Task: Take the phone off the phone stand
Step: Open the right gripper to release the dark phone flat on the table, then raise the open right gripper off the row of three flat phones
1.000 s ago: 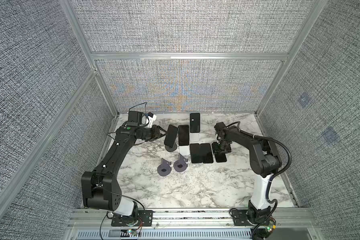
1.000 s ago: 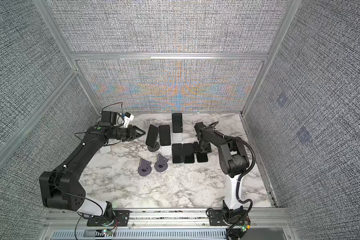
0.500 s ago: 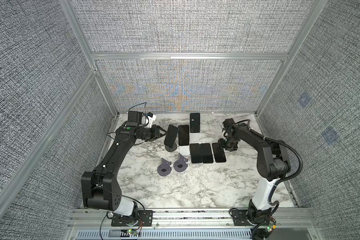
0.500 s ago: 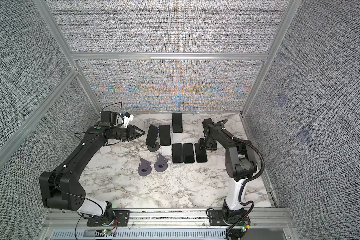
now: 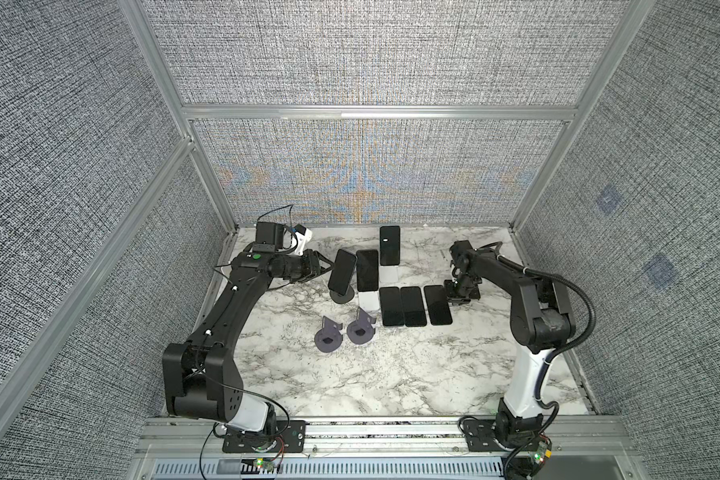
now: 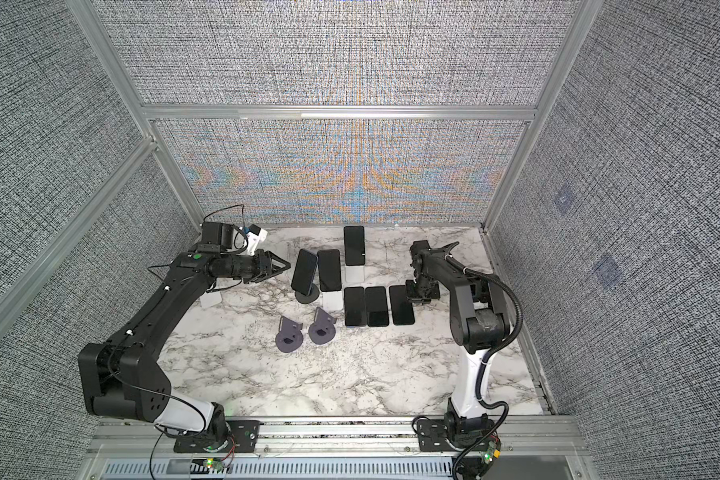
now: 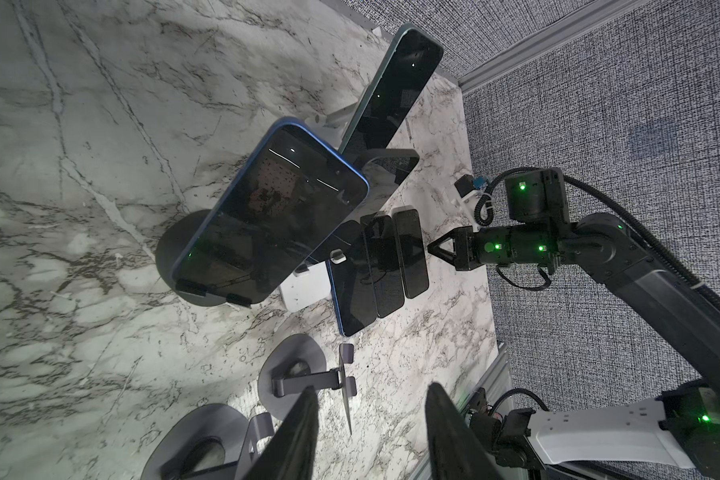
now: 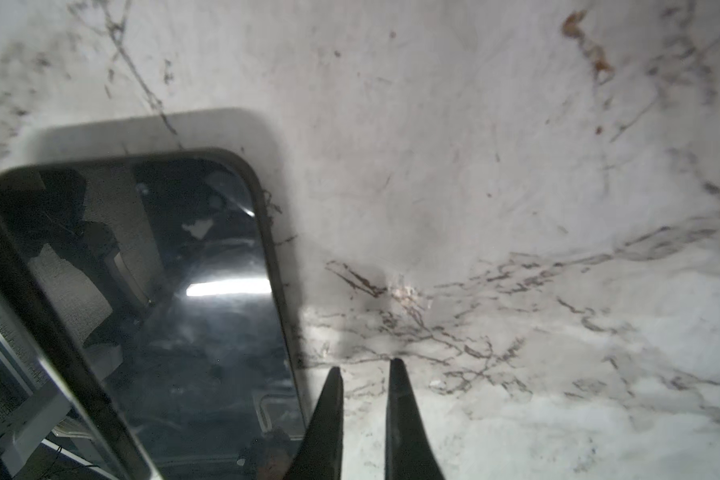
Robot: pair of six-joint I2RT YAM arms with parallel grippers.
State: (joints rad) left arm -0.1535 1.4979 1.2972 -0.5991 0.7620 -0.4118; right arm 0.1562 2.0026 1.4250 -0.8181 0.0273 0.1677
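A blue-edged phone leans upright on a dark round phone stand left of centre. My left gripper hovers just left of that phone, open and empty, not touching it. My right gripper is low over the marble, beside the right edge of a phone lying flat. Its fingers are drawn together with nothing between them.
Two more phones stand on white stands behind and right of the blue one. Three phones lie flat side by side. Two empty grey stands sit in front. Mesh walls close three sides.
My right gripper has come off the rightmost flat phone, shifted to its right side and closed. The left arm and the standing phones have not moved.
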